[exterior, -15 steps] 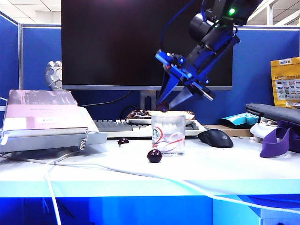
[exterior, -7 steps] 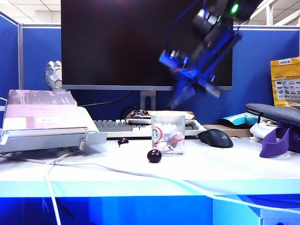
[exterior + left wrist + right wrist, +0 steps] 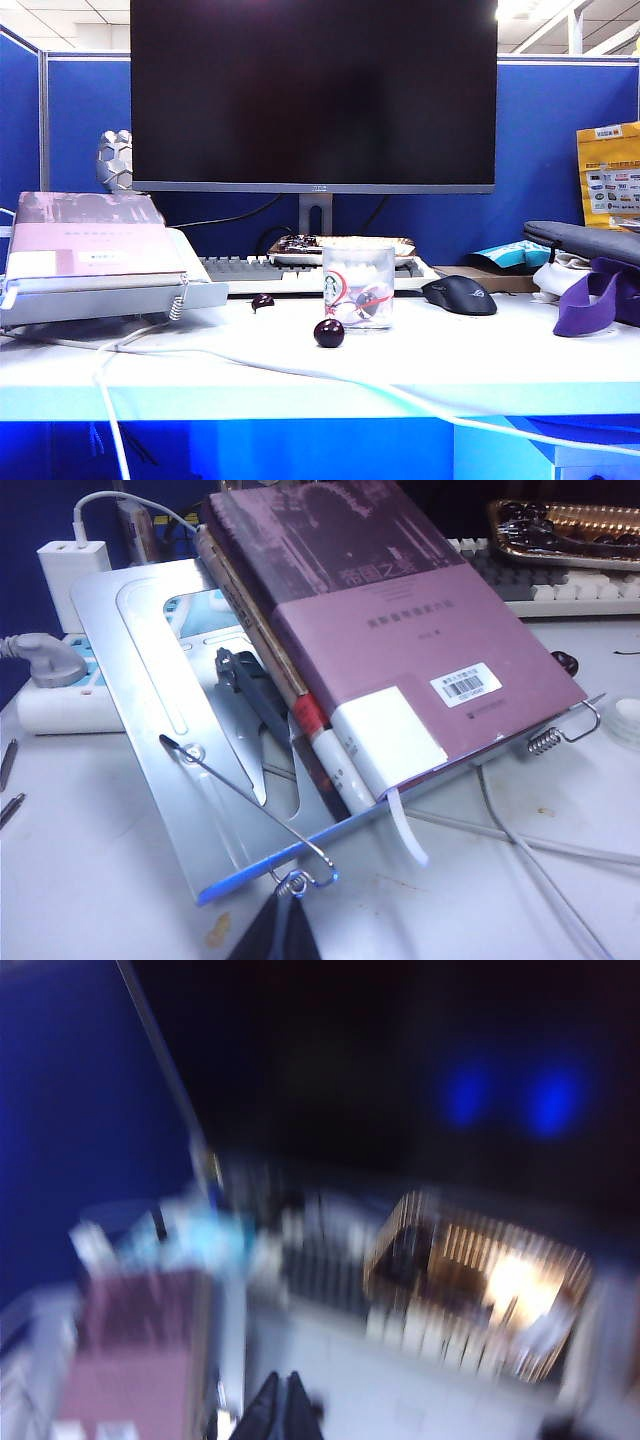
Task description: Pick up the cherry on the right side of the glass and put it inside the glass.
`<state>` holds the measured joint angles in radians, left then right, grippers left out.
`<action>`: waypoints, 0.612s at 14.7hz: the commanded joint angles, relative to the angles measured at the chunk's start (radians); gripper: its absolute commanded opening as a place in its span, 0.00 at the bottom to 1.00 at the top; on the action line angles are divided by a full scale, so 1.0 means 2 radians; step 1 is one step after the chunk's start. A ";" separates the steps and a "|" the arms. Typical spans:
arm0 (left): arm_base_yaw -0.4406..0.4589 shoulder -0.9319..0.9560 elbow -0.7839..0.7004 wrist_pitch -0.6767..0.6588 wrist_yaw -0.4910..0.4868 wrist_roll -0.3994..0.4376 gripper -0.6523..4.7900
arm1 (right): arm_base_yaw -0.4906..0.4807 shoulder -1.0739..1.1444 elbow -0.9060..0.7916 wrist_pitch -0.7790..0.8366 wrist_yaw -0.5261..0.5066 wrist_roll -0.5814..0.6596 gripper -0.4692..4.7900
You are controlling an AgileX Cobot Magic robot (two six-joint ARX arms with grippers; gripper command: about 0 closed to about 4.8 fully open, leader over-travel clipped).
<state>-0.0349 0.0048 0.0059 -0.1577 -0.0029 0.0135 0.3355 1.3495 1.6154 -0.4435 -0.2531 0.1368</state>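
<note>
We are seeing the cherry [image 3: 368, 299] resting inside the glass [image 3: 358, 287], both grippers absent from the exterior view: the right gripper [image 3: 283, 1410] high with fingers together, the left gripper [image 3: 270, 935] over the book stand [image 3: 190, 780], fingers also together.

Big dark monitor [image 3: 313, 92] at the back, keyboard [image 3: 250, 272] below it with a gold tray [image 3: 340, 245] just behind. Purple book [image 3: 400, 660] propped on a metal stand [image 3: 190, 750] far left. Black mouse [image 3: 459, 295] to the right, purple strap [image 3: 595, 295] at the edge, white cable [image 3: 300, 372] across the front.
</note>
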 commanded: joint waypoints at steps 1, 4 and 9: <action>0.000 -0.002 0.000 -0.006 0.002 0.002 0.11 | 0.001 -0.118 0.001 0.002 0.008 -0.006 0.09; 0.000 -0.002 0.000 -0.006 0.002 0.002 0.11 | 0.001 -0.236 0.001 -0.036 0.008 -0.028 0.09; 0.000 -0.002 0.000 -0.006 0.002 0.002 0.11 | 0.001 -0.383 0.001 -0.187 0.023 -0.056 0.09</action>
<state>-0.0349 0.0048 0.0059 -0.1577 -0.0025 0.0135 0.3374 0.6037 1.6157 -0.7807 -0.2279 0.0315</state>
